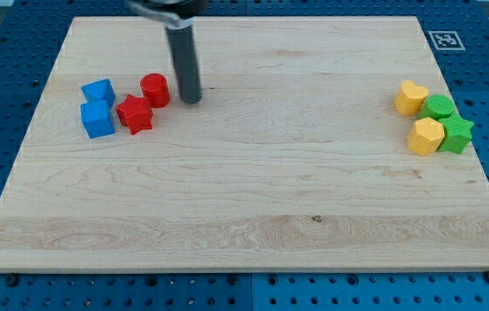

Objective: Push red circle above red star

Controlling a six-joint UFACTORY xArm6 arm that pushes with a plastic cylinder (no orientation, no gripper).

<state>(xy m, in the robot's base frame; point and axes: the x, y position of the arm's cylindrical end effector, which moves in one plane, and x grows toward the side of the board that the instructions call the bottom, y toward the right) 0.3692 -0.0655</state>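
Note:
The red circle (155, 90) lies on the wooden board at the view's upper left. The red star (135, 114) sits just below and left of it, touching or nearly touching. My tip (191, 98) rests on the board just right of the red circle, a small gap apart from it. The rod rises from the tip toward the view's top.
Two blue blocks (98, 91) (98, 119) sit left of the red star. At the view's right is a cluster: a yellow heart (411, 98), a green circle (440, 107), a yellow hexagon (425, 136), a green star (456, 134). The board (253, 199) has edges on all sides.

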